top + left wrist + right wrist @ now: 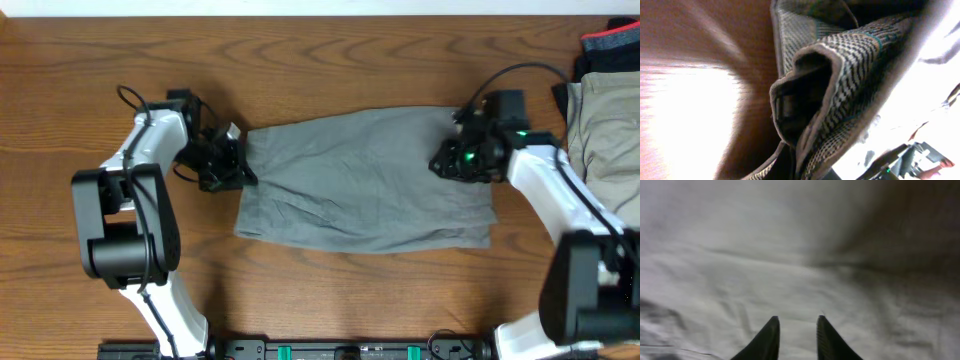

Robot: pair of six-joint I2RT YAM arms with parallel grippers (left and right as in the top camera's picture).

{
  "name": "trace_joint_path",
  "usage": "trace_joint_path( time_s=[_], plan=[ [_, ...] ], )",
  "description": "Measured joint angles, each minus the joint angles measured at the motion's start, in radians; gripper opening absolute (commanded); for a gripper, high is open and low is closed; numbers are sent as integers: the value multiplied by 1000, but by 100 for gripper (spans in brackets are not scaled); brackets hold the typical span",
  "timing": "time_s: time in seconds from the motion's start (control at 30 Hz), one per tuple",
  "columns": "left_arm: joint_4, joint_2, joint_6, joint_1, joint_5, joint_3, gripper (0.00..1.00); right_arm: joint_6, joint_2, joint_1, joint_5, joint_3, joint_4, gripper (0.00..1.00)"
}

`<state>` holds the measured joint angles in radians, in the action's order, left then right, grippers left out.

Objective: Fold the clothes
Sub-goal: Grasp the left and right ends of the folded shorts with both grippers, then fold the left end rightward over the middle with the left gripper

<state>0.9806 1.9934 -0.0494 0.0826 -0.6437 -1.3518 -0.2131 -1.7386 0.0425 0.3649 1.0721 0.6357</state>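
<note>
- The shorts (pixel 365 180) lie spread out flat in the middle of the table (pixel 330 60). They are grey, a bit wrinkled, and run lengthwise from left to right.
- The left gripper (pixel 235 168) is right at the left end of the shorts, a little above the wood, on the edge of the cloth.
- Its wrist camera is filled with a bunched fold of the cloth, curled up close to the lens, with blurred wood to one side. The fingers themselves only just show at the bottom edge of that view. From where it sits on the hem with the cloth gathered up at it, I'd say it is clamped closed on the edge of the shorts.
- The right gripper (pixel 797 319) is over the far right end of the shorts, near the top corner, on top of the fabric rather than beside it.
- In its own camera the two dark fingers (pixel 767 340) point down at the grey cloth with a narrow gap between them. I can't see any fabric pinched in that gap, so they look slightly apart and holding nothing.
- The trousers (pixel 605 130), pale khaki, lie at the right edge of the table, partly out of the overhead view. They lie apart from the shorts, with bare wood between the two.
- A dark garment (pixel 612 42) with a red stripe lies in the top right corner, just above the trousers.
</note>
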Motion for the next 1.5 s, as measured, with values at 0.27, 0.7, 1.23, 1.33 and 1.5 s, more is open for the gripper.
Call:
trace_joint_path(
  time_s=[0.27, 0.7, 1.23, 1.33, 1.5],
  plan=[
    [127, -113, 37, 12, 105, -148, 6, -66, -163, 3, 37, 21, 5, 17],
    [179, -174, 53, -37, 198, -231, 6, -76, -198, 15, 117, 42, -1, 17],
    [118, -161, 49, 36, 444, -192, 85, -76, -206, 28, 152, 42, 3, 16],
    [115, -140, 53, 61, 453, -178, 92, -76, -207, 28, 152, 42, 8, 16],
    [100, -96, 47, 119, 453, -141, 97, -76, -208, 28, 153, 44, 14, 16]
  ],
)
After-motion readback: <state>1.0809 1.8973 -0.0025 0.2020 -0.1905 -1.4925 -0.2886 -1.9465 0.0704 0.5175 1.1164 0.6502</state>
